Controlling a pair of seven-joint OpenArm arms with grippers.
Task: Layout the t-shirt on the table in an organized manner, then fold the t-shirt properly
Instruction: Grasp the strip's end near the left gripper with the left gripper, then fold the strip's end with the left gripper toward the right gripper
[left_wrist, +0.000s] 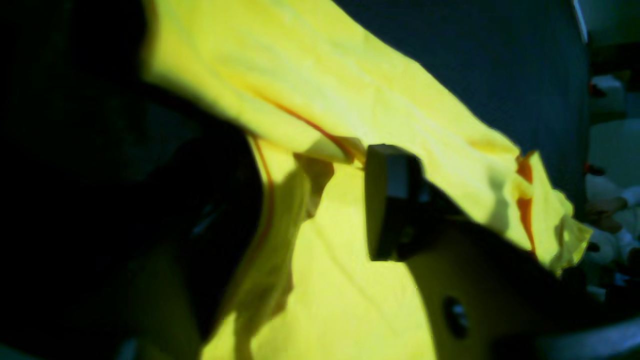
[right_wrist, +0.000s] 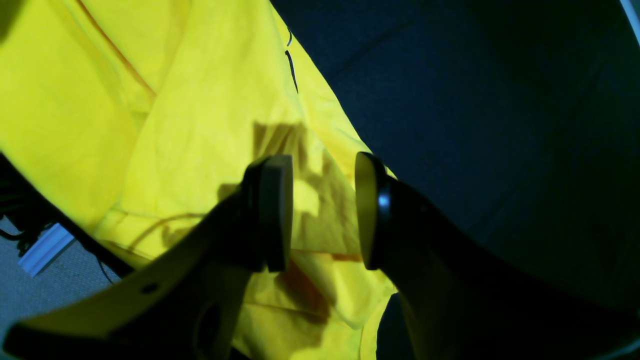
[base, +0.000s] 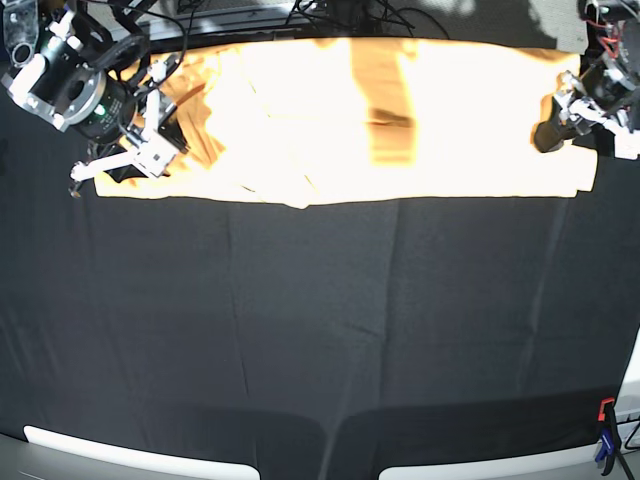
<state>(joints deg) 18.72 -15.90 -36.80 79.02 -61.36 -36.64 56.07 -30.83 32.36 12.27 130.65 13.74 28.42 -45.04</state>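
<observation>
Currently the t-shirt (base: 400, 120) lies stretched along the table's (base: 320, 330) far edge, right gripper (right_wrist: 322, 212) parted above one end, left gripper (left_wrist: 350, 200) closing at the other; an uneven pull risks bunching.

Soft matt yellow cotton t-shirt (base: 400, 120), lightly creased, matt black cloth table (base: 320, 320)

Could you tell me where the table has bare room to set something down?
The table is bare black cloth from the t-shirt's near edge down to the front edge. The far strip is crowded: shirt spread across, left gripper and right gripper at its ends.
</observation>
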